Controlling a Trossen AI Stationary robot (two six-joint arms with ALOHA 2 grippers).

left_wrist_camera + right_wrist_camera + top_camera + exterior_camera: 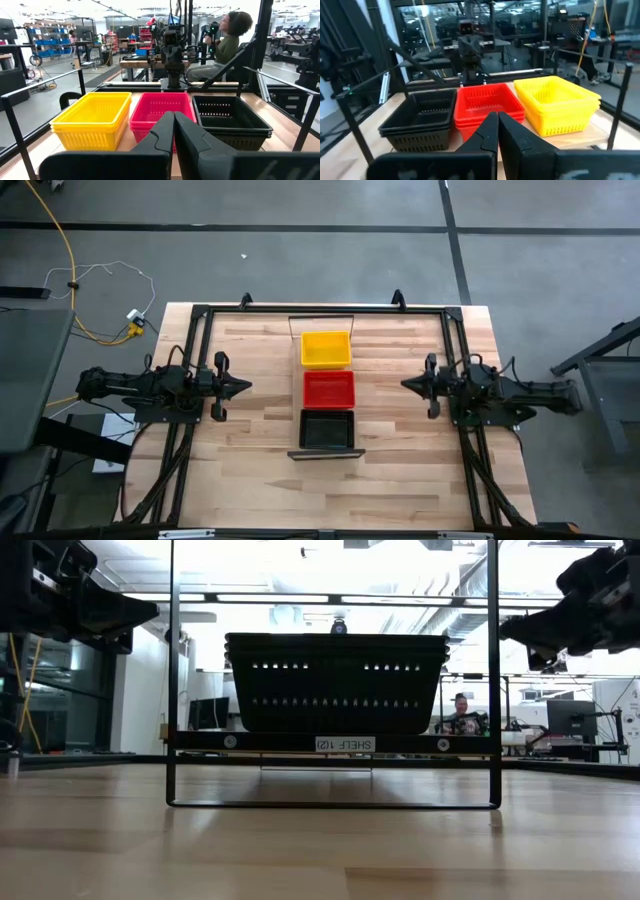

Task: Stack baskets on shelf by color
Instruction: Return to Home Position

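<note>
Three stacks of mesh baskets stand in a row on the shelf (327,452): yellow (326,348) at the far end, red (329,388) in the middle, black (327,429) at the near end. The wrist views show each as several nested trays: yellow (91,120), red (161,111), black (231,120). In the low view only the black stack (336,682) shows, resting by its bottom on the plank. My left gripper (246,387) hovers left of the shelf, shut and empty. My right gripper (405,384) hovers right of it, shut and empty.
A black metal frame (196,315) runs around the tabletop. The shelf's thin dark end bars (172,680) rise above the plank. Bare butcher-block table lies between each gripper and the shelf. A person (227,42) sits in the room beyond the table.
</note>
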